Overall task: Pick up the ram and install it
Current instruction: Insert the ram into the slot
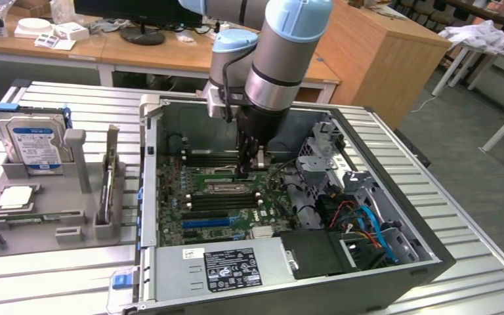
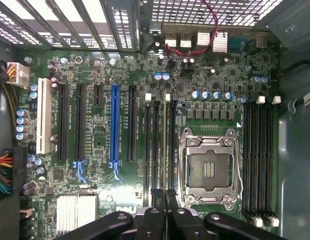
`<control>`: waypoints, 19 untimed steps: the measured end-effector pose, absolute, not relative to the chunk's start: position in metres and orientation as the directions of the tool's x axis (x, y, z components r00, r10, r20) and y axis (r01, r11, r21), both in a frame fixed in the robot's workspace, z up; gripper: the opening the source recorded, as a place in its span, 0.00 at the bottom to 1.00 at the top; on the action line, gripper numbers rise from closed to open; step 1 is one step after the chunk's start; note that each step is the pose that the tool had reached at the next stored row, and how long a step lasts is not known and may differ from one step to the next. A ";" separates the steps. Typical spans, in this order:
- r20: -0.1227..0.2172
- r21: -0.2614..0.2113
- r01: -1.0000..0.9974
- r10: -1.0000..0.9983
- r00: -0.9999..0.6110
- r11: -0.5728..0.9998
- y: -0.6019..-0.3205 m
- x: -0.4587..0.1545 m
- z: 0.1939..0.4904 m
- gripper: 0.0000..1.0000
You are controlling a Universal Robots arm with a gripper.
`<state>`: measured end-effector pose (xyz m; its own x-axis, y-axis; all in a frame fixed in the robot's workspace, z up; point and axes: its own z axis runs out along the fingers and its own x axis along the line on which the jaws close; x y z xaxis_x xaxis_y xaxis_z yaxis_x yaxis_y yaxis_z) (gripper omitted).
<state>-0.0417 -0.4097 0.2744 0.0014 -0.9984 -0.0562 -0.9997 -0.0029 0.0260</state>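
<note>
Arm (image 1: 274, 59) reaches down into open PC case (image 1: 427, 257) on ribbed metal worktop (image 1: 50, 279). Claw (image 1: 250, 165) sits low over the motherboard (image 2: 99, 142), just beside the CPU socket (image 1: 224, 188).

Wrist view: claw (image 2: 164, 196) fingers pressed near together, pinching the ram (image 2: 165, 145) by its thin top edge. Ram shows edge-on as a narrow yellow-green line. It runs along the bank of black memory slots between the socket (image 2: 210, 167) and the blue expansion slot (image 2: 114, 125). It lines up with one slot in that bank. Can't tell if it is fully seated or just above the slot. White latches at the far end of the bank sit either side of the ram's end. Socket is empty, its metal frame closed. Second bank of black slots (image 2: 260, 155) lies on the socket's other side, with no sticks in it.

Exterior view: grey holder (image 1: 50, 231) sits on the worktop at the exterior view's left, well apart from the claw. It carries a hard drive (image 1: 31, 141) with a blue label standing upright, a CPU chip (image 1: 16, 197) lying flat, and a second stick (image 1: 109, 174) standing on its long edge. Power supply (image 1: 234, 266) fills the near corner of the case. Blue and orange cables (image 1: 370, 226) are bundled at the exterior view's right side.
</note>
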 end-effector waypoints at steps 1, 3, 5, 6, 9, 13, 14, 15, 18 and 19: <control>-0.056 0.026 -1.000 -0.998 0.001 -0.003 -0.410 -0.041 0.274 0.12; -0.056 0.026 -1.000 -0.998 0.001 -0.003 -0.410 -0.041 0.274 0.12; -0.056 0.026 -1.000 -0.998 0.001 -0.003 -0.410 -0.041 0.274 0.12; -0.056 0.026 -1.000 -0.998 0.001 -0.003 -0.410 -0.041 0.274 0.12; -0.056 0.026 -1.000 -0.998 0.002 -0.003 -0.413 -0.041 0.274 0.12; -0.056 0.026 -1.000 -0.998 0.002 -0.003 -0.418 -0.041 0.274 0.12; -0.056 0.026 -1.000 -0.998 0.001 -0.003 -0.418 -0.041 0.274 0.12; -0.056 0.026 -1.000 -0.998 0.002 -0.003 -0.419 -0.041 0.274 0.12; -0.056 0.026 -1.000 -0.998 0.001 -0.003 -0.419 -0.041 0.274 0.12; -0.056 0.026 -1.000 -0.998 0.001 -0.003 -0.419 -0.041 0.274 0.12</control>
